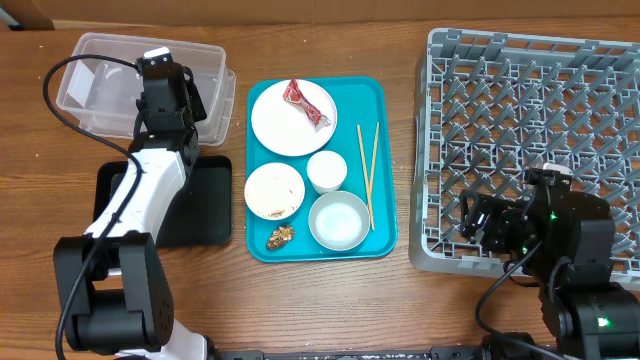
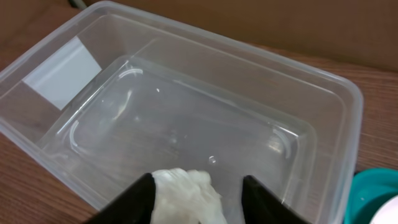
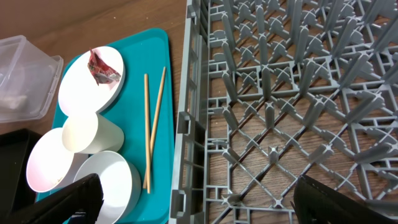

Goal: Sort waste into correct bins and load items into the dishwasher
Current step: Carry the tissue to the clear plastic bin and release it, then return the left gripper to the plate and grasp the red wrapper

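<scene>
My left gripper (image 1: 165,75) hangs over the clear tub (image 1: 100,60). In the left wrist view its fingers (image 2: 196,199) are spread around a white tissue wad (image 2: 186,196). The wad touches the left finger and stands clear of the right one, above the tub's floor (image 2: 205,93). A red wrapper (image 1: 305,103) lies on the white plate (image 1: 280,125). A cup (image 1: 326,171), a bowl holding rice (image 1: 273,190), an empty bowl (image 1: 338,220), chopsticks (image 1: 368,170) and a brown scrap (image 1: 280,236) are nearby. My right gripper (image 3: 199,205) is wide open and empty over the grey dish rack's (image 1: 540,100) left front edge.
The dishes and scrap sit on a teal tray (image 1: 380,100) between the tub and the rack. The black tray (image 1: 205,200) lies left of the teal tray, partly under my left arm. The rack's upright pegs (image 3: 280,93) fill the right half of the right wrist view.
</scene>
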Tool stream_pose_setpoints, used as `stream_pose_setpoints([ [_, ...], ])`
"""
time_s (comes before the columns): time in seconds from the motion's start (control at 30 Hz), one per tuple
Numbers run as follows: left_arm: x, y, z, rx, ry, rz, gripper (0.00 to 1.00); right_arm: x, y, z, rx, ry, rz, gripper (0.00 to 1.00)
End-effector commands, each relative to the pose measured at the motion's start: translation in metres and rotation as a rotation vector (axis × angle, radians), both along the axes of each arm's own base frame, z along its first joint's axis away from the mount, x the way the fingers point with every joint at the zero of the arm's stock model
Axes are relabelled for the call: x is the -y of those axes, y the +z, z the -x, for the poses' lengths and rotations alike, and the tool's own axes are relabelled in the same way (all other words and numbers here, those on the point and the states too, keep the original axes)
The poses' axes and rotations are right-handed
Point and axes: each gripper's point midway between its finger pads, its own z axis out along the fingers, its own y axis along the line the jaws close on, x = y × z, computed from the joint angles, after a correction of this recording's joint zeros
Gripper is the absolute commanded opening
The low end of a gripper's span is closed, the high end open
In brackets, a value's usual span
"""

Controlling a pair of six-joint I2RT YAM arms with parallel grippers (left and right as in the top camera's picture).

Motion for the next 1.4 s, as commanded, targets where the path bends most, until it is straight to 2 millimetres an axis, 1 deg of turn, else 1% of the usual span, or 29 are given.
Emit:
stream_pose_setpoints([
  [0.0,-0.001,0.004,-0.005,0.021,0.001,-0.002,0.55,0.002,0.015,-0.002,0.043,-0.007,0.005,1.0],
  [0.03,0.006,0.005,-0.007,0.026,-0.025,0.011,0.56,0.002,0.015,-0.002,0.043,-0.007,0.005,1.0],
  [0.07,0.019,0.005,-0.01,0.029,-0.079,0.04,0.57,0.002,0.015,-0.002,0.043,-0.007,0.005,1.0],
  [0.1,0.027,0.005,-0.011,0.029,-0.112,0.059,0.57,0.002,0.015,-0.002,0.043,-0.007,0.005,1.0],
  [0.13,0.042,0.005,-0.012,0.028,-0.173,0.093,0.59,0.002,0.015,-0.002,0.042,-0.007,0.006,1.0],
  [0.17,0.059,0.006,-0.013,0.03,-0.241,0.131,0.6,0.002,0.015,-0.002,0.042,-0.007,0.006,1.0],
  [0.2,0.077,0.007,-0.013,0.031,-0.311,0.171,0.59,0.002,0.015,-0.002,0.041,-0.007,0.006,1.0],
  [0.23,0.097,0.009,-0.012,0.035,-0.386,0.211,0.56,0.002,0.015,-0.002,0.04,-0.007,0.006,1.0],
  [0.27,0.117,0.011,-0.011,0.038,-0.457,0.245,0.56,0.002,0.015,-0.002,0.039,-0.007,0.006,1.0],
  [0.3,0.133,0.013,-0.009,0.04,-0.508,0.265,0.58,0.002,0.015,-0.002,0.039,-0.007,0.006,1.0],
  [0.33,0.16,0.014,-0.005,0.037,-0.579,0.284,0.69,0.002,0.015,-0.002,0.04,-0.007,0.006,1.0],
  [0.37,0.172,0.013,-0.003,0.032,-0.601,0.284,0.77,0.002,0.015,-0.002,0.039,-0.007,0.006,1.0],
  [0.47,0.209,0.009,0.003,0.022,-0.657,0.268,0.87,0.002,0.015,-0.002,0.039,-0.007,0.006,1.0],
  [0.5,0.22,0.007,0.005,0.02,-0.673,0.262,0.97,0.002,0.015,-0.002,0.039,-0.007,0.005,1.0],
  [0.53,0.227,0.003,0.005,0.018,-0.669,0.264,1.0,0.002,0.015,-0.002,0.039,-0.007,0.006,1.0],
  [0.63,0.243,-0.008,0.006,0.002,-0.603,0.353,1.0,0.002,0.015,-0.002,0.039,-0.007,0.006,1.0],
  [0.7,0.248,-0.016,0.005,-0.037,-0.539,0.423,1.0,0.002,0.015,-0.002,0.039,-0.007,0.005,1.0],
  [0.77,0.252,-0.019,0.0,-0.089,-0.498,0.46,1.0,0.002,0.015,-0.002,0.039,-0.007,0.005,1.0],
  [0.9,0.258,-0.012,-0.016,-0.174,-0.454,0.417,1.0,0.002,0.014,-0.001,0.037,-0.007,0.006,1.0],
  [1.0,0.262,0.001,-0.028,-0.219,-0.438,0.392,1.0,0.002,0.014,-0.001,0.035,-0.007,0.006,1.0],
  [1.07,0.265,0.006,-0.032,-0.238,-0.439,0.396,1.0,0.002,0.013,-0.001,0.032,-0.007,0.006,1.0],
  [1.23,0.28,0.006,-0.025,-0.269,-0.503,0.456,1.0,0.002,0.013,-0.001,0.032,-0.007,0.006,1.0],
  [1.37,0.28,-0.002,-0.02,-0.301,-0.486,0.478,1.0,0.002,0.013,-0.001,0.032,-0.007,0.006,1.0],
])
